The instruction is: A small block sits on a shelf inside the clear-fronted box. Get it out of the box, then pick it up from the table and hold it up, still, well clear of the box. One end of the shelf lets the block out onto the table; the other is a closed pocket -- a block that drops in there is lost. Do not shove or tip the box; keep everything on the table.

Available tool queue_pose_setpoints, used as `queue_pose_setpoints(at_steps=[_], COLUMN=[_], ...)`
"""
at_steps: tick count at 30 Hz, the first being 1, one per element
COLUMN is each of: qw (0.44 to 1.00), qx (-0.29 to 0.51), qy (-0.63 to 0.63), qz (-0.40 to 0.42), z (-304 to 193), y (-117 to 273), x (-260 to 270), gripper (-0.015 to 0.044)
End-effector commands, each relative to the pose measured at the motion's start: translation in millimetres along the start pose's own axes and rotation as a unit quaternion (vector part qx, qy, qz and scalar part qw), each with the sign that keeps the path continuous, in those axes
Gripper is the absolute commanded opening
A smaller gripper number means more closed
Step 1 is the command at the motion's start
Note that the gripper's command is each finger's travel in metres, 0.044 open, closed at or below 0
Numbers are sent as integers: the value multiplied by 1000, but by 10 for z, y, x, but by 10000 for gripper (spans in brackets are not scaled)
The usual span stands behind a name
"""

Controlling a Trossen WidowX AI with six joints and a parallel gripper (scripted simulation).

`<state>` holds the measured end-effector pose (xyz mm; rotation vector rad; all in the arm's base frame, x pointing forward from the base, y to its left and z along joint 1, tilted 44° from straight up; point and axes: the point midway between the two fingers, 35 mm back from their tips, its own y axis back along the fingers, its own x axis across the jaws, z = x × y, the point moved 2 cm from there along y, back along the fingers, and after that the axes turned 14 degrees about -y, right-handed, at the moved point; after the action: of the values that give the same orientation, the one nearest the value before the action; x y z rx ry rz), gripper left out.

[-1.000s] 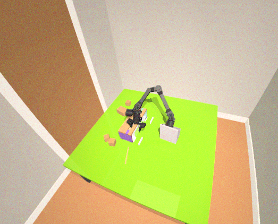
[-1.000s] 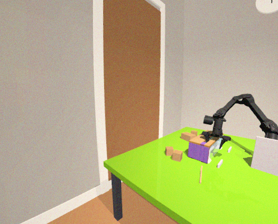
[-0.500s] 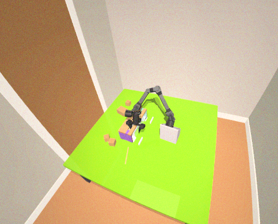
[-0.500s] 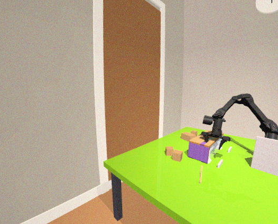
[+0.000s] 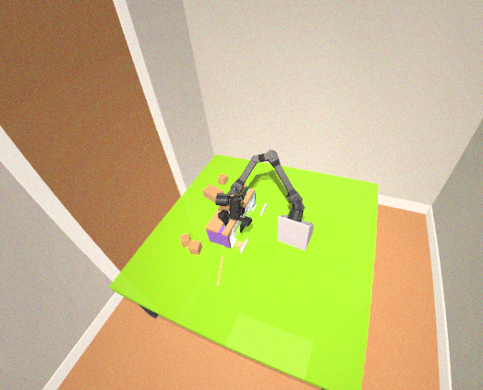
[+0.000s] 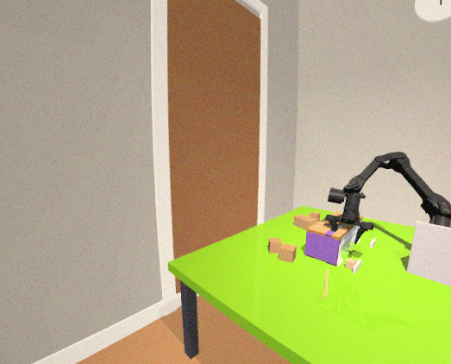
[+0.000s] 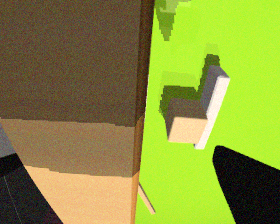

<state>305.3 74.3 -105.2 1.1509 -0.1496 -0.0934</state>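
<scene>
Lying nearest on green desk [image 6: 259, 302]: thin wooden stick [image 6: 326, 283]. Sitting just past it: small tan block [image 6: 350, 263], out of box [image 6: 325, 246], touching white strip [image 6: 357, 265]. Hovering over box top: end effector [image 6: 347, 226], spread wide, gripping nothing.

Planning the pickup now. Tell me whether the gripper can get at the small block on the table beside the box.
Probably yes. The small block lies in the open off the box; the gripper hangs open and empty above. A white strip beside it may crowd one finger.
</scene>
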Motion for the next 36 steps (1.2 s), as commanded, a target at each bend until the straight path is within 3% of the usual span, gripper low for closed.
queue_pose_setpoints(at_steps=[1,4,10,11,14,19,26,36], qw=[1000,1000,1000,1000,990,918,711,278], qx=[5,3,4,4,-6,-34,-79,-136], qy=[0,1,5,13,137,393,699,951], qz=[3,2,8,9,17,29,23,-28], z=[-92,-181,-201,-204,-239,-308,-382,-476], y=[199,540,551,550,541,524,513,496], x=[3,-38,-26,-29,-70,-155,-262,-410], gripper=[400,400,400,374,295,285,285,285])
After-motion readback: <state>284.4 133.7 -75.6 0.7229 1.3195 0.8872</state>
